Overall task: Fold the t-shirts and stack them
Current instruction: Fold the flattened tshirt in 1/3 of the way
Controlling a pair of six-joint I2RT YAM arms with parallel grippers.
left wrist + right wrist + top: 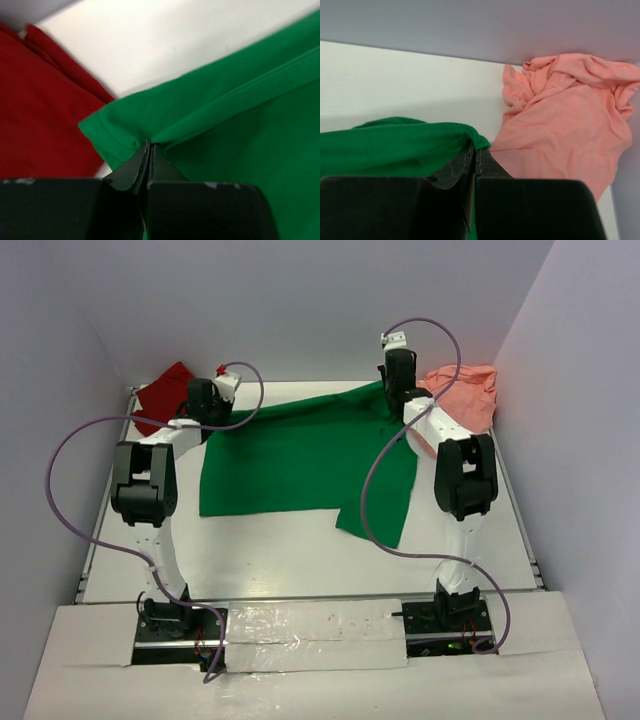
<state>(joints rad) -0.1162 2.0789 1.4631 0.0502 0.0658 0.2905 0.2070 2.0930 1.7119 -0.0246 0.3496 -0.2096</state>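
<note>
The bright green t-shirt lies spread across the middle of the table, a flap hanging toward the front right. My left gripper is shut on its far left corner. My right gripper is shut on its far right corner. The dark red t-shirt lies crumpled at the far left, beside the left gripper; it also shows in the left wrist view. The salmon pink t-shirt lies crumpled at the far right, just right of the right gripper, and shows in the right wrist view.
Grey walls close in the table at the back and both sides. Purple cables loop from both arms. White table surface shows in front of the green shirt.
</note>
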